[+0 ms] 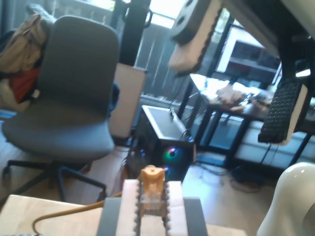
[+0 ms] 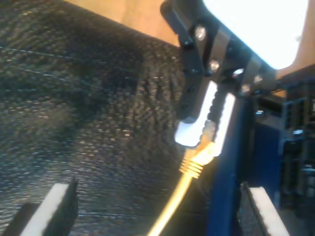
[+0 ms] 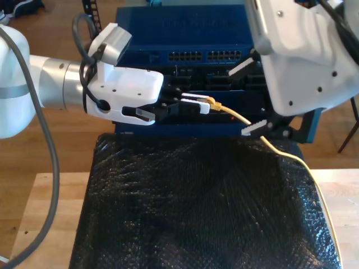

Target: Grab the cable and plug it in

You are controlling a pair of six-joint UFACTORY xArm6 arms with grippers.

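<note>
First end effector point(image 3: 196, 105) is clamped on the cable point(image 3: 242, 121) plug, mid-frame in the exterior view, right by the blue box point(image 3: 185, 28). Second end effector point(image 3: 251, 96) hangs wide apart over the cable.

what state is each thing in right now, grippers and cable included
my first gripper: shut on the cable's plug, held level in front of the blue rack
my second gripper: open, holding nothing
cable: not plugged in, trailing over the black mat
blue rack: front ports unoccupied
</note>
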